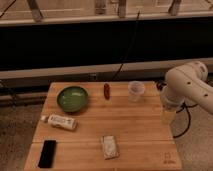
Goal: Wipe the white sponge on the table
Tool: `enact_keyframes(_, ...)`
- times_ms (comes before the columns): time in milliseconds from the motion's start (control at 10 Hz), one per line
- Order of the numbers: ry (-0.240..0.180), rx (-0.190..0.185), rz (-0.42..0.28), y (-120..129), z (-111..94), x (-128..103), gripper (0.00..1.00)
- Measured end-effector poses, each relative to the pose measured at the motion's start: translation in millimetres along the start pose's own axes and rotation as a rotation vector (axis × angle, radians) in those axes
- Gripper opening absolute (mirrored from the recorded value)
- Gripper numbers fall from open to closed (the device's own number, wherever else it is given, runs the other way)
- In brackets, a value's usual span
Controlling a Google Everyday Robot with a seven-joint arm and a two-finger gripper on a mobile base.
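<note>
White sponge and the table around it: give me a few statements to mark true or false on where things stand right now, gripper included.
1. The white sponge lies flat on the table, near its front edge. True.
2. The gripper is clamped on the sponge. False: it hangs open at the table's right edge as seen in the camera view, well apart from the sponge and holding nothing.
3. The black phone touches the sponge. False: it lies at the front-left corner, with bare wood between them.
4. The clear cup stands upright at the back of the table. True.
</note>
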Motion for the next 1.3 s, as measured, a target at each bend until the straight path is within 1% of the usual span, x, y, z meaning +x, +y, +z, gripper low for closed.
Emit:
enact_keyframes(400, 0.001, -0.001, -0.002, 0.7, 0.5, -0.3, 0.80)
enact_keyframes(500, 0.004, -0.011, -0.020, 5.8, 4.5, -5.2, 0.80)
enact_keyframes(800, 0.004, -0.028, -0.101, 17.2, 18.2, -49.7, 0.80)
enact_keyframes(900, 0.006, -0.032, -0.122, 21.2, 22.5, -59.6, 0.80)
enact_keyframes(1100, 0.008, -0.038, -0.156, 27.5, 29.1, -67.4, 0.80)
enact_keyframes(1300, 0.003, -0.037, -0.202, 33.6, 40.0, -85.1, 0.80)
